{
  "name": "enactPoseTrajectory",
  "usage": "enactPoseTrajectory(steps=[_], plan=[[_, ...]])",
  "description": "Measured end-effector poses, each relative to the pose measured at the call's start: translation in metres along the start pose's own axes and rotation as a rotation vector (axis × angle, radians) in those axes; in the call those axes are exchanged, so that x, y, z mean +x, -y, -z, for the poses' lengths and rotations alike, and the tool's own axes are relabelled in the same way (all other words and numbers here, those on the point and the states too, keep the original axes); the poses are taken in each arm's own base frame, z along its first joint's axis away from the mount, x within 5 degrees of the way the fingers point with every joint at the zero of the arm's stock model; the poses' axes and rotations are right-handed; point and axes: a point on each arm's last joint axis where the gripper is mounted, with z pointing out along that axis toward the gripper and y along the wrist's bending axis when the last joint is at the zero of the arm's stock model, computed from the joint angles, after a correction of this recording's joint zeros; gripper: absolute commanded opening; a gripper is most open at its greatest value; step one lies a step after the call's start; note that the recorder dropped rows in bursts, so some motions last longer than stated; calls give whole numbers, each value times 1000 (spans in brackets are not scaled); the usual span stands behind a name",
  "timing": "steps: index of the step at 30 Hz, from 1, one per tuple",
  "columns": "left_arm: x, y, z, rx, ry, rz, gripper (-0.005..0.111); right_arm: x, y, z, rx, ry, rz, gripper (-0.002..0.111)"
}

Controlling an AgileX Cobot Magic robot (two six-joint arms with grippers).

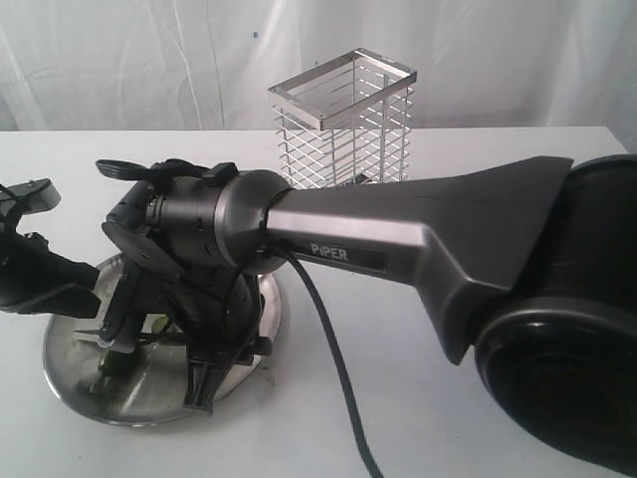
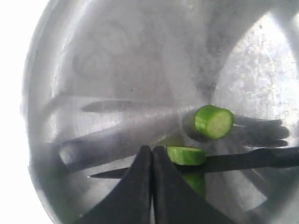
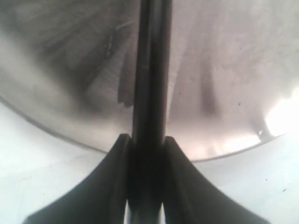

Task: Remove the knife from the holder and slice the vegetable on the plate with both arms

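The steel plate (image 1: 66, 370) lies at the front left of the table. On it the green vegetable (image 2: 186, 155) is in pieces, one cut piece (image 2: 214, 121) lying apart from the rest. The dark knife (image 2: 247, 160) lies across the vegetable, blade tip low over the plate. My right gripper (image 3: 148, 145) is shut on the knife's black handle (image 3: 150, 93), reaching across from the right (image 1: 202, 386). My left gripper (image 2: 152, 150) is shut, its tips together right beside the vegetable and over the blade. The wire holder (image 1: 343, 119) stands at the back.
The right arm's long grey link (image 1: 418, 234) with the PIPER lettering spans the middle of the table in front of the holder, a black cable (image 1: 333, 368) hanging from it. The left arm (image 1: 35, 274) comes in at the far left edge.
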Motion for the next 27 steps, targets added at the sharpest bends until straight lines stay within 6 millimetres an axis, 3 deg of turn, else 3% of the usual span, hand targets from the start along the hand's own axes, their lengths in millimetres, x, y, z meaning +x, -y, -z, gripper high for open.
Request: enactPoseTrajectory(steps=[11, 27], plan=[[7, 6, 5, 32, -28, 7, 0, 7, 0, 5, -10, -58, -17, 0], [7, 6, 5, 32, -28, 7, 0, 17, 1, -7, 63, -136, 12, 0]])
